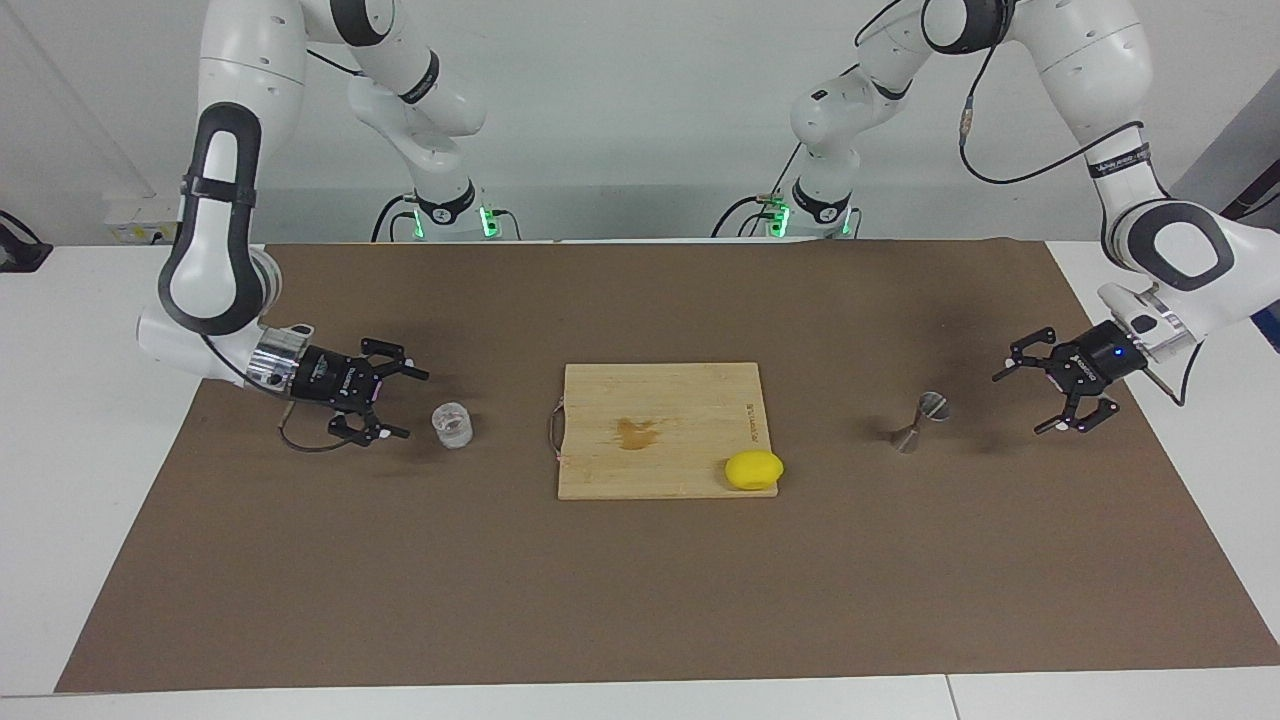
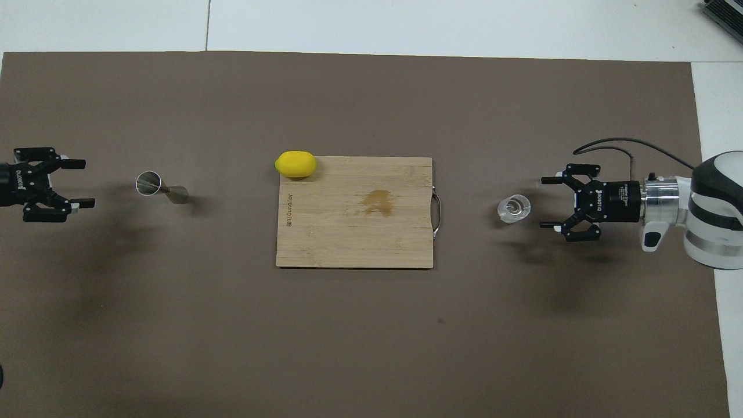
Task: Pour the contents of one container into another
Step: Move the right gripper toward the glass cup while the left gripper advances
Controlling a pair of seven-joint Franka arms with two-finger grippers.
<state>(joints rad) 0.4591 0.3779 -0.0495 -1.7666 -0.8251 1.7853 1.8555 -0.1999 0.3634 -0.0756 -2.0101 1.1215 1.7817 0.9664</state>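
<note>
Just beside open right hand [image 1: 410, 403]: glass tumbler [image 1: 452, 424], untouched.

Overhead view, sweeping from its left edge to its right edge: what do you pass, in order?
left gripper, open → metal jigger → lemon on the cutting board's corner → cutting board → glass tumbler → right gripper, open.
</note>
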